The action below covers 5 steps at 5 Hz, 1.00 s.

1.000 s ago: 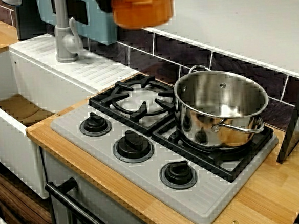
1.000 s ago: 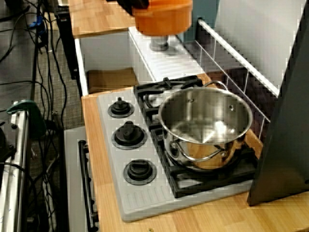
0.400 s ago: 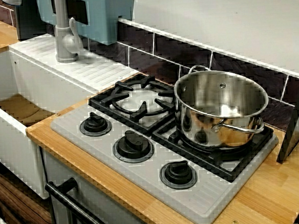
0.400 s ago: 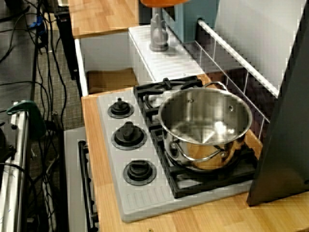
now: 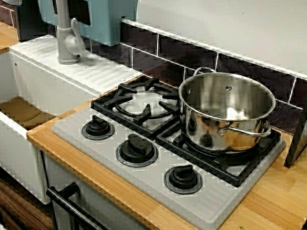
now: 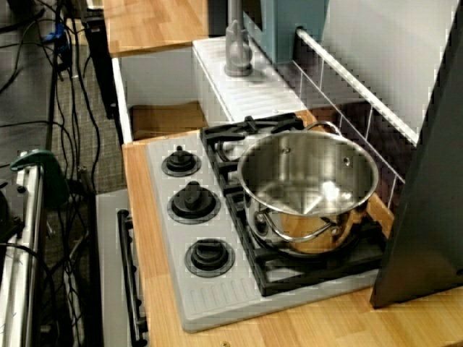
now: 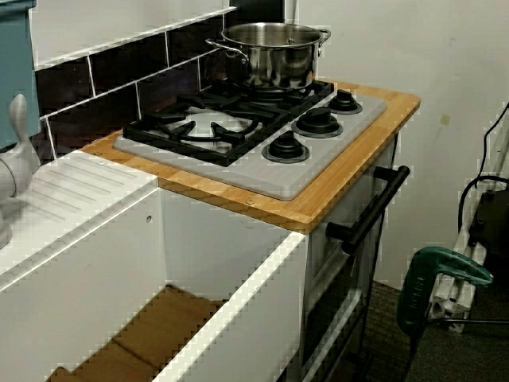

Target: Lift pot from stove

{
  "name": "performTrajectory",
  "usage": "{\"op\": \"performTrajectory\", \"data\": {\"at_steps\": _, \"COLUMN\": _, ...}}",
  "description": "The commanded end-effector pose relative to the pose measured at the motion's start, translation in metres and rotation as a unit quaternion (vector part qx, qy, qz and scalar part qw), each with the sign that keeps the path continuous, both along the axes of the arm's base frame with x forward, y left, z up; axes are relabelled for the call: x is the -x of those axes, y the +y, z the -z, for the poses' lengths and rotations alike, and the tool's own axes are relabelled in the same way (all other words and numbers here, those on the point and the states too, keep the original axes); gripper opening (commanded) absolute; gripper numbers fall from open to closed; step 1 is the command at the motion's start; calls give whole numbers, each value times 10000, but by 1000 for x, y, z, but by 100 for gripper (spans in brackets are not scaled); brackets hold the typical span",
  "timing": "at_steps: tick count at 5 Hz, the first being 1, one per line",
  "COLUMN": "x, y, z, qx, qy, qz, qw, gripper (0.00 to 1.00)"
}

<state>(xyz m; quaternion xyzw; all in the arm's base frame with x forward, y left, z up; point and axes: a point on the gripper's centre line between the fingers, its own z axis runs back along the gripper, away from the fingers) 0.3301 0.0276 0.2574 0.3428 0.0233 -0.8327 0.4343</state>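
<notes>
The small orange pot is out of view in all three views. The gripper is out of view too. The grey ribbed stove point(image 5: 87, 143) point(image 6: 163, 224) point(image 7: 262, 177) sits in the wooden counter with black burner grates and three round black knobs. Its left burner grate point(image 5: 142, 102) point(image 6: 231, 134) point(image 7: 199, 126) stands bare. A large shiny steel pot point(image 5: 227, 112) point(image 6: 307, 188) point(image 7: 270, 52) stands on the other burner.
A white ribbed sink drainer point(image 5: 76, 67) point(image 6: 249, 90) point(image 7: 64, 195) with a grey tap point(image 5: 66, 31) lies left of the stove, beside a sink basin point(image 5: 16, 111). A teal block point(image 5: 104, 13) and dark tiled wall point(image 5: 192, 59) stand behind. An oven handle point(image 7: 366, 208) is below.
The orange pot, held high above the left burner a second ago, rose to the top edge of the views and has now left them. Nothing else moved.
</notes>
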Motion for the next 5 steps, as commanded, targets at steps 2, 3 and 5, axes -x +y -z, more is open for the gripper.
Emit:
{"op": "performTrajectory", "data": {"at_steps": 2, "x": 13, "y": -1, "z": -11, "qx": -9, "qy": -254, "qz": 99, "qw": 9996, "gripper": 0}}
{"op": "performTrajectory", "data": {"at_steps": 3, "x": 14, "y": 1, "z": -9, "qx": -26, "qy": -246, "qz": 138, "qw": 9996, "gripper": 0}}
{"op": "performTrajectory", "data": {"at_steps": 5, "x": 11, "y": 5, "z": -12, "qx": 14, "qy": -238, "qz": 123, "qw": 9996, "gripper": 0}}
